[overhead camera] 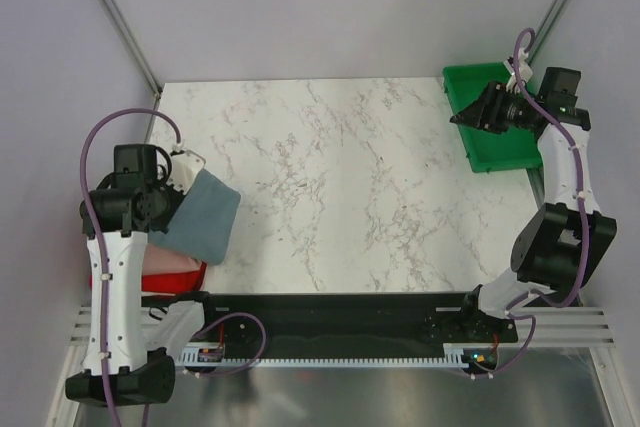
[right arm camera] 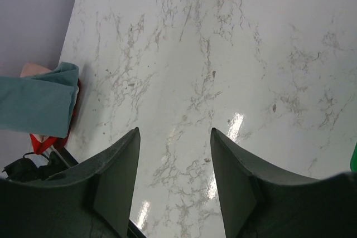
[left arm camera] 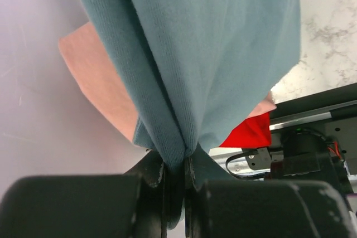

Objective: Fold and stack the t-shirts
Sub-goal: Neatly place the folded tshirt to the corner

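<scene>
My left gripper point(overhead camera: 178, 185) is shut on the folded slate blue-grey t-shirt point(overhead camera: 205, 215) and holds it at the table's left edge over the stack. In the left wrist view the blue-grey cloth point(left arm camera: 206, 54) is pinched between the jaws point(left arm camera: 178, 174). Under it lie the folded pale pink t-shirt point(overhead camera: 172, 263) point(left arm camera: 103, 90) and the red t-shirt point(overhead camera: 165, 282) point(left arm camera: 251, 133). No white t-shirt shows. My right gripper point(overhead camera: 462, 117) is open and empty, held high at the back right by the tray; its wrist view point(right arm camera: 174, 132) looks down on bare marble.
A green plastic tray point(overhead camera: 490, 122) stands at the back right corner, under the right arm. The marble table point(overhead camera: 340, 187) runs between the arms. A black rail with cables point(overhead camera: 330, 312) borders the near edge. The grey wall is close on the left.
</scene>
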